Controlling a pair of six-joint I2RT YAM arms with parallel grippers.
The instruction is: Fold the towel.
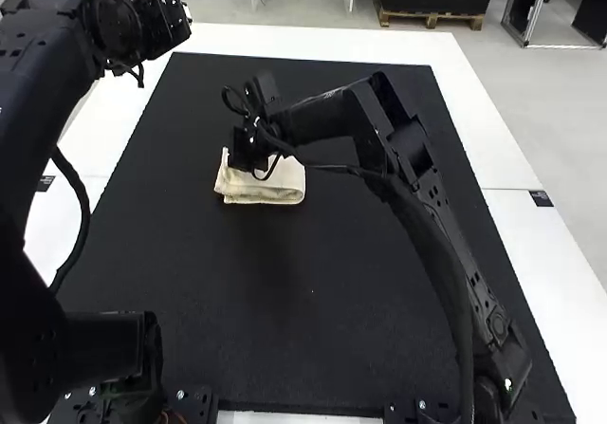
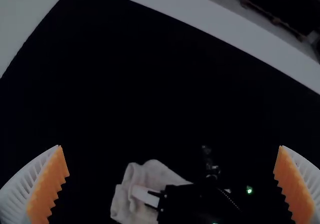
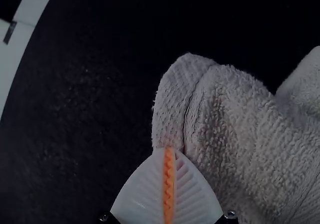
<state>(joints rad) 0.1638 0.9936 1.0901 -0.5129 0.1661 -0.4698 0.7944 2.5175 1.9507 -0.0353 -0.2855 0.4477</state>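
the right pincer (image 1: pixel 251 149) is at the far left part of the towel (image 1: pixel 270 192), which lies folded in layers, mostly nearer than the pincer and to its right. around both spreads the black mat (image 1: pixel 285 291); beyond the pincer is the white table (image 1: pixel 303 42). the left pincer (image 1: pixel 166 18) is farther forward, well apart to its left.

a white table (image 1: pixel 303 43) carries a black mat (image 1: pixel 294 310), a folded towel (image 1: pixel 277 191) lying on it.
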